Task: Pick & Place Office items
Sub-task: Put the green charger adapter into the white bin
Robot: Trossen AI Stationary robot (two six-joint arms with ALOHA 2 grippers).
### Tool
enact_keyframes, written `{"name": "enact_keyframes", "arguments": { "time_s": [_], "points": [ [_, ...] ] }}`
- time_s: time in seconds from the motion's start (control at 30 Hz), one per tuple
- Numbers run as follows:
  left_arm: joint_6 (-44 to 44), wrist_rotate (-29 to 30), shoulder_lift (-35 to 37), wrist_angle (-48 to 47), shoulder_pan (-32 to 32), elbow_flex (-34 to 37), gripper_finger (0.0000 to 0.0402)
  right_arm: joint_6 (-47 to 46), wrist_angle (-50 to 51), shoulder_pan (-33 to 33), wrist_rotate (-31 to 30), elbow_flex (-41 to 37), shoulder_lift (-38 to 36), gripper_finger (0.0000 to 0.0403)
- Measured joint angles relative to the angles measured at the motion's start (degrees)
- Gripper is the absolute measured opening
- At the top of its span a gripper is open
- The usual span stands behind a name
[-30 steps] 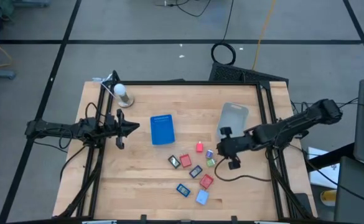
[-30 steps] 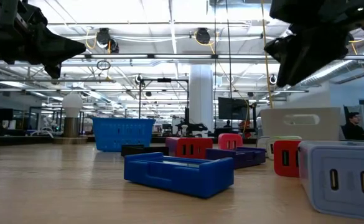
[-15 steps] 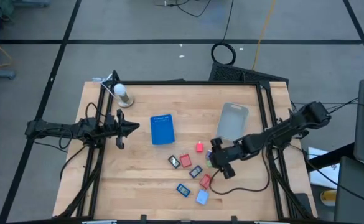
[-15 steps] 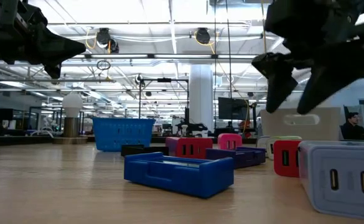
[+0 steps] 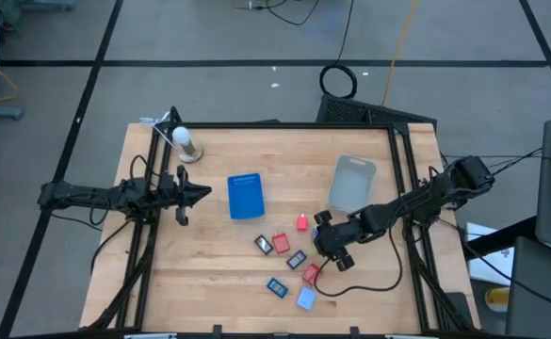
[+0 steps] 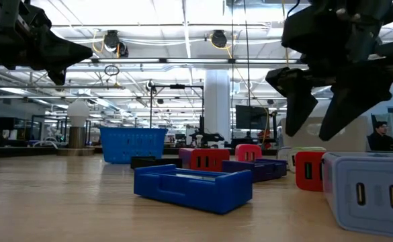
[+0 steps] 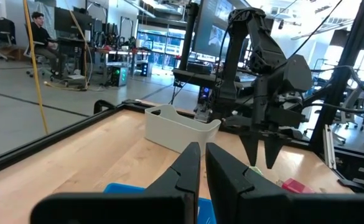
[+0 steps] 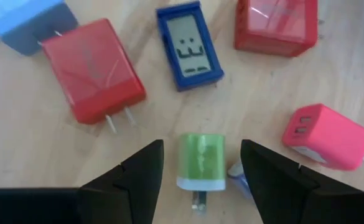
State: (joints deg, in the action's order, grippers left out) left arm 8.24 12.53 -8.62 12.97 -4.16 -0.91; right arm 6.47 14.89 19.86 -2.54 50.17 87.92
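Right claw [image 8: 200, 171] points down over the cluster of office items at the desk's [image 5: 209, 254] right-centre, fingers apart, straddling a green charger [image 8: 201, 160] lying flat. Left claw [image 5: 200, 194] waits left, fingers nearly together.

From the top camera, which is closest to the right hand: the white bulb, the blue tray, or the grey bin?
Right hand, nearest first:
1. Grey bin, just behind it.
2. Blue tray, mid-table.
3. White bulb, far back-left corner.
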Motion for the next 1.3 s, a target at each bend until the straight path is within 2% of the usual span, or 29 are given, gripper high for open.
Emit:
{"name": "enact_keyframes", "arguments": {
  "time_s": [0.13, 0.63, 0.77, 0.97, 1.13, 1.3],
  "points": [
    [-0.23, 0.0, 0.0, -0.1, 0.0, 0.0, 0.0026, 0.45, -0.28, -0.5, 2.68, 0.0, 0.1, 0.0205],
    [-0.23, 0.0, 0.0, -1.25, 0.01, 0.0, 0.0026, 0.64, -0.58, -2.27, 2.54, -0.04, 6.75, 0.0203],
    [-0.32, 0.02, 0.01, -1.25, 0.02, 0.0, 0.0026, 1.61, -1.05, -2.27, 2.7, -0.04, 6.8, 0.0184],
    [-0.32, 0.02, 0.02, -1.22, 0.02, 0.0, 0.0026, 1.96, -3.02, -2.27, 2.74, -0.04, 6.8, 0.0128],
    [-0.34, 0.0, 0.0, -1.22, 0.02, 0.0, 0.0026, 1.52, -3.67, -2.27, 2.81, -0.04, 5.1, 0.0128],
    [-0.34, 0.01, 0.01, -1.22, 0.01, 0.0, 0.0026, 1.11, -3.56, -2.27, 4.34, -0.04, -0.8, 0.0128]
  ]
}}
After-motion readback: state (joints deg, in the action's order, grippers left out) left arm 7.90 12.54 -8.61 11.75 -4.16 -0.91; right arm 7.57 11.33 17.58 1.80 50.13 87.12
